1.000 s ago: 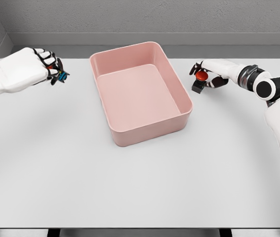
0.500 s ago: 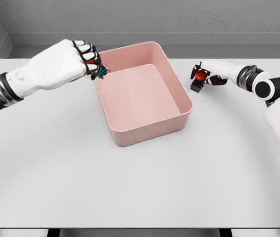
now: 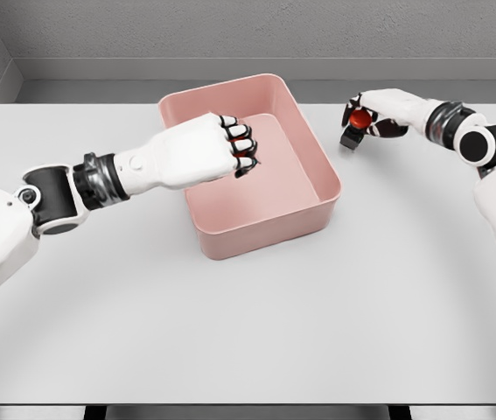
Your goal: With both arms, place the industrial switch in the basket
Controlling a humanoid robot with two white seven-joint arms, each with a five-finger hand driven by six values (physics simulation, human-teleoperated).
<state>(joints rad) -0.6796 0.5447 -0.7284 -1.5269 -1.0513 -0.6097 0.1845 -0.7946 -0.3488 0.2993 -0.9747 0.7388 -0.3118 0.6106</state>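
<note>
Left hand (image 3: pixel 202 150) has swung over the pink plastic rectangular basket (image 3: pixel 317 157), clenched on a small part; right hand (image 3: pixel 372 118), gripping the red-button black switch (image 3: pixel 355 127), lifted it off the white table (image 3: pixel 248 332) — drop-in next

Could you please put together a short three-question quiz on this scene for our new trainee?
1. True or false: the left hand is above the pink basket.
2. What is the right hand gripping?
3. Where is the right hand: A) over the basket, B) right of the basket, over the table?

Key: 1 true. 2 a black switch with a red button. 3 B.
</note>
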